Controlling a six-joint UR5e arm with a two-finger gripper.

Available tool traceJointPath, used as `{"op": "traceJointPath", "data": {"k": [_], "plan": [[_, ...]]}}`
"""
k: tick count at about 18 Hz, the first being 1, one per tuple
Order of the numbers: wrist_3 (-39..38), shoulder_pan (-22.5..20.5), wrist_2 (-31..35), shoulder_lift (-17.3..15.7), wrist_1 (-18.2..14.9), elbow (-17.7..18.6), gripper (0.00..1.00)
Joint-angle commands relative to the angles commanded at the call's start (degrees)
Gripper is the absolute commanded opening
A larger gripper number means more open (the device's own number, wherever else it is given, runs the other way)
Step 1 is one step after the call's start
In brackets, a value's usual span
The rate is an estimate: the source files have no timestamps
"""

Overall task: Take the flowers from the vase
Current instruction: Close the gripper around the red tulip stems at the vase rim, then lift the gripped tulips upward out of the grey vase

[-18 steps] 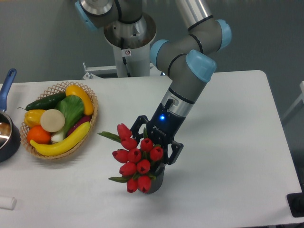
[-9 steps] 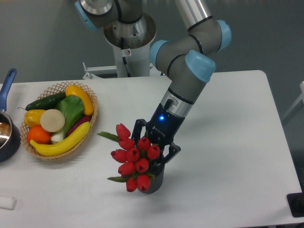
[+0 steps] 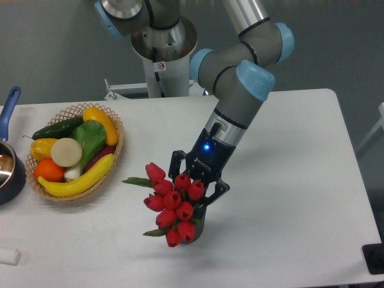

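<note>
Tool [image 3: 193, 187] closing behind buds, at top of vase [image 3: 197, 231]. Vase near-centre on desk [image 3: 288, 180], mostly hidden by blooms.

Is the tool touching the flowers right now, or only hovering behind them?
Cannot tell. In the fixed camera view the tool sits directly behind the flowers, and the buds hide its fingertips and the stems, so neither contact nor a gap shows.
</note>
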State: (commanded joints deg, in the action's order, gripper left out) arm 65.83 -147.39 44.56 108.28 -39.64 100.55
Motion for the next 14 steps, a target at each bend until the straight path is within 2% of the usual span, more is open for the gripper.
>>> {"op": "traceJointPath", "data": {"k": [1, 8, 14], "plan": [[-0.26, 0.0, 0.0, -0.17, 0.0, 0.0, 0.47], [-0.79, -0.53, -0.17, -1.58, 0.0, 0.0, 0.47], [-6.33, -0.88, -1.93, -3.25, -0.09, -1.67, 0.47]]}}
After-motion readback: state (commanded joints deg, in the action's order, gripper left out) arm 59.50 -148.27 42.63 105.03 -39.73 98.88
